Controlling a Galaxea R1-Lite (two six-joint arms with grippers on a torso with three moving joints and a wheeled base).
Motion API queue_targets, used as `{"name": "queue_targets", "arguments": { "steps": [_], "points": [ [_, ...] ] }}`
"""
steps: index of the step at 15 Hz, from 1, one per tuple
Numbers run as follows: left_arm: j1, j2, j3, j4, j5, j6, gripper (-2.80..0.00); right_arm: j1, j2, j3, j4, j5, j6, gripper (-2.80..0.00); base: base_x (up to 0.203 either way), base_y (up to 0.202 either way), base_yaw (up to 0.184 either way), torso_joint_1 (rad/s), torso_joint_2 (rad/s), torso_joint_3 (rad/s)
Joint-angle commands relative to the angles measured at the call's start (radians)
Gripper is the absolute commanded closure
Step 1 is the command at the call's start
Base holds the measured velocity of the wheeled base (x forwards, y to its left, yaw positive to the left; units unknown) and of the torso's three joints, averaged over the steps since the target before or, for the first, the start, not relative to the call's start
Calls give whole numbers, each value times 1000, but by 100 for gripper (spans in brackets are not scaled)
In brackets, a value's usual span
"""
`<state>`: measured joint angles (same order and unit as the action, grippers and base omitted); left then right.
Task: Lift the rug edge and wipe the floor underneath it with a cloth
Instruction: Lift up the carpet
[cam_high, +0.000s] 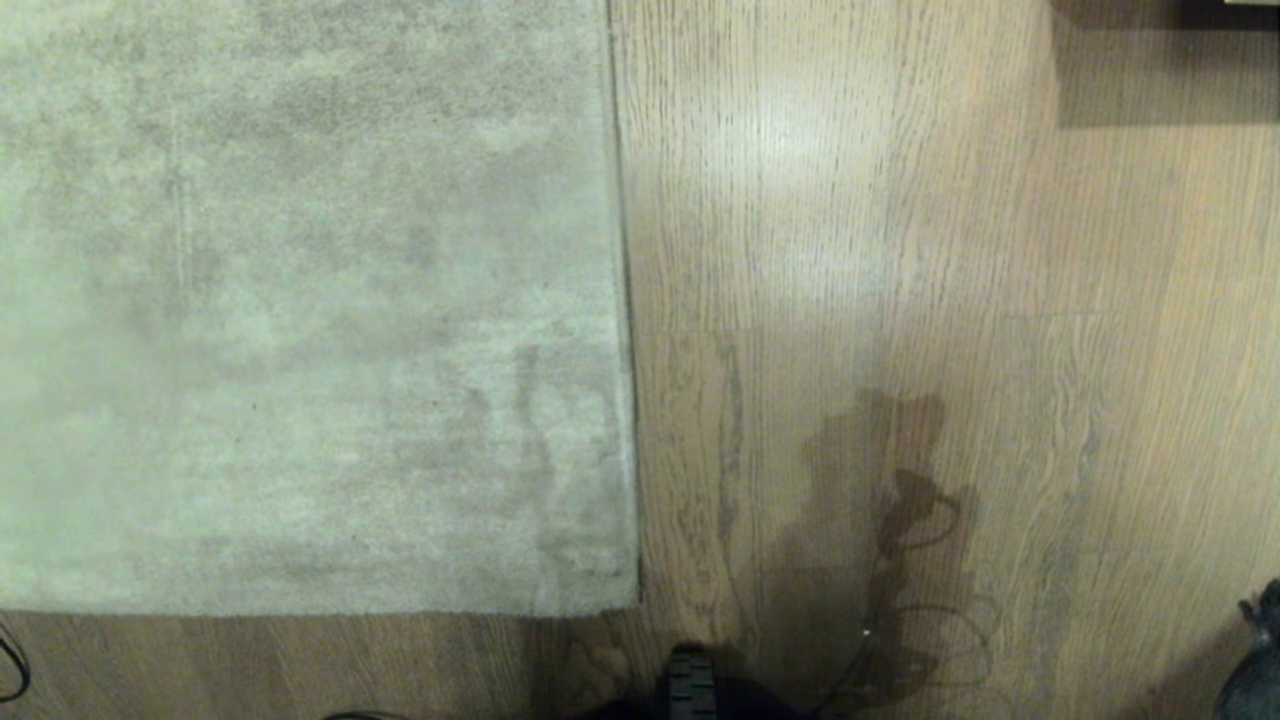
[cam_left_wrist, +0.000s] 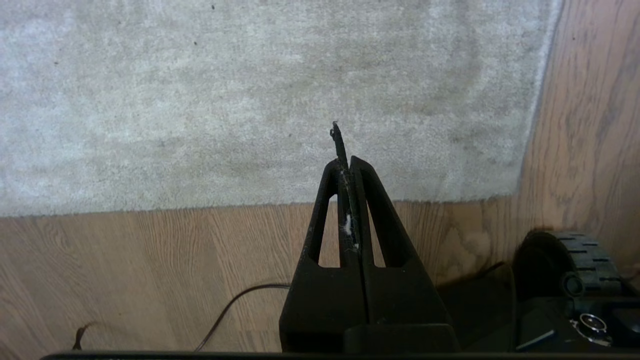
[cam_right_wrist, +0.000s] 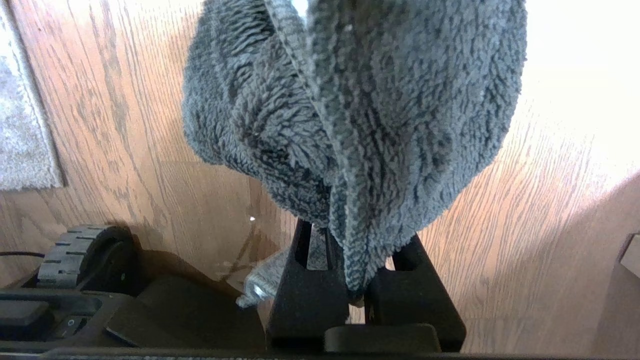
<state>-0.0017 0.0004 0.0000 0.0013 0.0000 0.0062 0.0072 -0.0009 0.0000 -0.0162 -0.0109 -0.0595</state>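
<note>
The pale grey-beige short-pile rug edge (cam_high: 625, 330) lies flat on the light brown wood-grain floor (cam_high: 900, 250), so the lifting and wiping are both not yet done. The right gripper (cam_right_wrist: 356, 260) is closed on the fluffy dark grey cloth (cam_right_wrist: 360, 110), hanging above the bare planks beside the rug. The left gripper (cam_left_wrist: 348, 165) has its 2 jaws pressed together, probably empty except for some fluff, near the rug's corner.

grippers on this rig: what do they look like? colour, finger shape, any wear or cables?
Both are matte black. The left gripper has two tapering triangular fingers with open slots, white lint stuck along the seam between them, and a thin frayed black strip poking past the tips. A thin dark cable lies on the floor beside it. The right gripper has the same black slotted fingers on a blocky base.
</note>
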Motion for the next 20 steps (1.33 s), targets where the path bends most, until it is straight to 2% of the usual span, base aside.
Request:
{"name": "queue_targets", "arguments": {
  "steps": [1,10,16,20],
  "points": [
    [0,0,0,0,0,0,0,0,2,0,-1,0,0,0,0,0,0,0,0,0],
    [0,0,0,0,0,0,0,0,2,0,-1,0,0,0,0,0,0,0,0,0],
    [0,0,0,0,0,-2,0,0,2,0,-1,0,0,0,-169,0,0,3,3,1],
    [0,1,0,0,0,-2,0,0,2,0,-1,0,0,0,-22,0,0,0,1,1]
  ]
}}
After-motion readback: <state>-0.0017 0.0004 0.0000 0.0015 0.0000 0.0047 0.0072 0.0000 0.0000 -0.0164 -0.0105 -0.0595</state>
